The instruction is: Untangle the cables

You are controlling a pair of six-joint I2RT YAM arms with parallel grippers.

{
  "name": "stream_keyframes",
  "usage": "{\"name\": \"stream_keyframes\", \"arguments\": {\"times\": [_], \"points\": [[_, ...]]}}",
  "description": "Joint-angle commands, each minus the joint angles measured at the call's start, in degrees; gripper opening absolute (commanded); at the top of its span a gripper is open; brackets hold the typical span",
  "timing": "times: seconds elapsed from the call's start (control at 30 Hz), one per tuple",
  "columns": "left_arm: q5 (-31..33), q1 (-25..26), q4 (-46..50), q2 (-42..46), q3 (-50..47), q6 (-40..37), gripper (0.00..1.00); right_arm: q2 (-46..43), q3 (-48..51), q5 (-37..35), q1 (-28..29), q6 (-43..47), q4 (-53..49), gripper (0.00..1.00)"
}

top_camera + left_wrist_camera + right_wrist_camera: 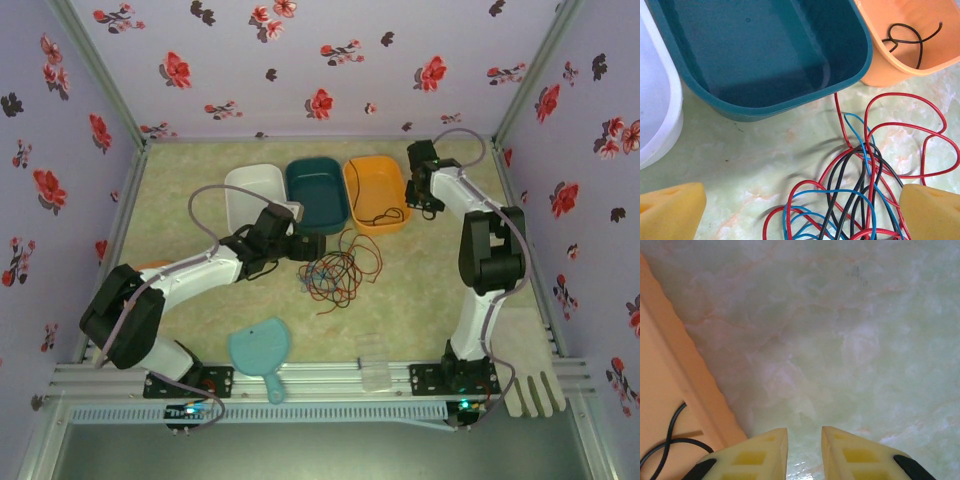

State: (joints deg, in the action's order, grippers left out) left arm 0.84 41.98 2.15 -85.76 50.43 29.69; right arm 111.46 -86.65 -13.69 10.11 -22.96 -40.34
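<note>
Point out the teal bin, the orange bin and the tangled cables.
teal bin (765,50): left wrist view, its bare floor.
orange bin (880,75): left wrist view, its outer wall.
cables (335,272): top external view, middle of the tangle.

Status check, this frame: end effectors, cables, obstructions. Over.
Left end effector open, over the cable tangle. Right end effector slightly open, empty, beside orange bin. One black cable in that bin. Teal bin close behind tangle.
</note>
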Motion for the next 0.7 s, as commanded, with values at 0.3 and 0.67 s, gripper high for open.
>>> {"name": "stream_keyframes", "arguments": {"times": [0.3, 0.67], "points": [[-3.69, -1.05, 1.15, 0.43, -0.84, 1.81, 1.0, -12.06, 2.14, -0.81, 1.14, 1.52, -3.8, 0.31], [-16.47, -3.04, -2.25, 1.27, -6.11, 3.96, 0.91, -29.13, 16.03, 5.68, 19.73, -0.8, -1.44, 0.34]]}}
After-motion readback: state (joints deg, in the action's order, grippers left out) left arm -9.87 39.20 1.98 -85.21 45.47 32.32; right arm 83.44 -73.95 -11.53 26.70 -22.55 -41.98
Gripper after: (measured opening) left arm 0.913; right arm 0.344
